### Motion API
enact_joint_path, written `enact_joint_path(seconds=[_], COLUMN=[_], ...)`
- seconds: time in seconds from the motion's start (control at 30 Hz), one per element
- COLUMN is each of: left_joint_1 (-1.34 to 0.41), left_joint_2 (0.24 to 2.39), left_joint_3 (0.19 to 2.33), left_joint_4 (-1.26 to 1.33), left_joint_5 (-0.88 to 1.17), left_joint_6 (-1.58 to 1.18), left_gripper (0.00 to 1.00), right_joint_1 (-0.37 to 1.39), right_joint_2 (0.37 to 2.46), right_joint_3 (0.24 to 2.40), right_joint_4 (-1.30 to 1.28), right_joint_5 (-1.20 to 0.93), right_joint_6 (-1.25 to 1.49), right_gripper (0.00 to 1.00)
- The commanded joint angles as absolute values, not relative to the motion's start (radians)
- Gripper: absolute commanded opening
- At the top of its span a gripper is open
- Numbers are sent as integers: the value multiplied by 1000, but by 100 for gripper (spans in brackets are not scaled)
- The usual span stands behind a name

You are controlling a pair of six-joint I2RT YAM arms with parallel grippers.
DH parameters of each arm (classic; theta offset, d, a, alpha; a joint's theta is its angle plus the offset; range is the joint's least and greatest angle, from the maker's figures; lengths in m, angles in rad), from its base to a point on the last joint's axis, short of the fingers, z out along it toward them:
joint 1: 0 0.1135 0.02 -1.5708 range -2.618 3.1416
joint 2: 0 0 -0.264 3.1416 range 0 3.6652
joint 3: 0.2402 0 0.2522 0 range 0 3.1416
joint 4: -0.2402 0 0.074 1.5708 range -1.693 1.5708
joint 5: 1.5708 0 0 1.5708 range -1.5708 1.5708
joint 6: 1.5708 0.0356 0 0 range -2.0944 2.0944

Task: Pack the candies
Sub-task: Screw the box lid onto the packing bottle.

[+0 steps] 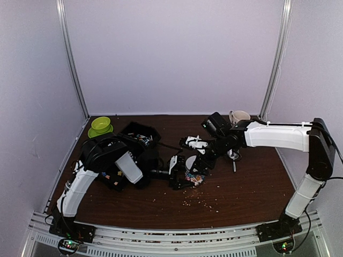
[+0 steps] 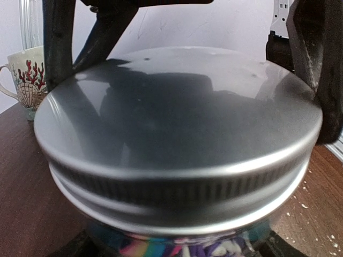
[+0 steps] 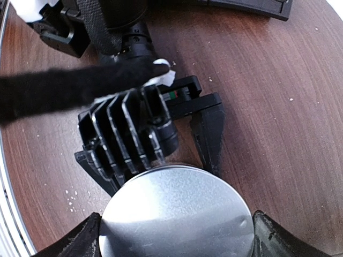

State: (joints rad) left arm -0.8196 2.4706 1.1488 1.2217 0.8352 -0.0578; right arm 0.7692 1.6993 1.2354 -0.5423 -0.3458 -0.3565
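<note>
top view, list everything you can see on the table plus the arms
table: one, dark brown wood, under everything
jar: one, clear, table centre
lid: one, silver, on the jar
candies: many, multicoloured, inside the jar
bin: one, black, left of jar
bowl: one, green, on saucer, back left
mug: one, cream, red coral print, back right
crumbs: many, pale, near side of jar
left claw: one, black, flanking the jar below the lid
right claw: one, black, flanking the lid
</note>
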Motion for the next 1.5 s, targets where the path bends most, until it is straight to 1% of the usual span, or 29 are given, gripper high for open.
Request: enact_joint_path(seconds=[0.0,0.37,0.57,0.67,0.83,0.9,1.03,1.27,1.47], left_joint_1=[-798,-794,-792,-792,-792,-792,-792,-792,-792], left_joint_2=[2491,2490,2496,2502,2509,2510,2508,2508,2506], left_joint_3=[1127,1122,1124,1134,1143,1144,1135,1136,1130], left_joint_4=[1172,1179,1193,1193,1193,1193,1205,1210,1221], left_joint_5=[764,751,768,790,820,821,809,808,809], left_joint_6=[-88,-92,-102,-108,-116,-118,-118,-118,-120], left_gripper=[81,81,81,81,80,80,81,81,81], right_joint_1=[779,776,776,776,776,774,773,772,758], right_joint_2=[1691,1609,1541,1544,1584,1590,1586,1577,1592], right_joint_3=[1171,1069,999,1025,1124,1141,1124,1064,1051], right_joint_4=[-476,-315,-217,-252,-420,-440,-398,-343,-316], right_joint_5=[-319,-280,-287,-330,-392,-402,-404,-334,-318], right_joint_6=[-252,-124,-142,-185,-309,-335,-309,-262,-243], right_gripper=[91,90,91,91,90,90,90,91,91])
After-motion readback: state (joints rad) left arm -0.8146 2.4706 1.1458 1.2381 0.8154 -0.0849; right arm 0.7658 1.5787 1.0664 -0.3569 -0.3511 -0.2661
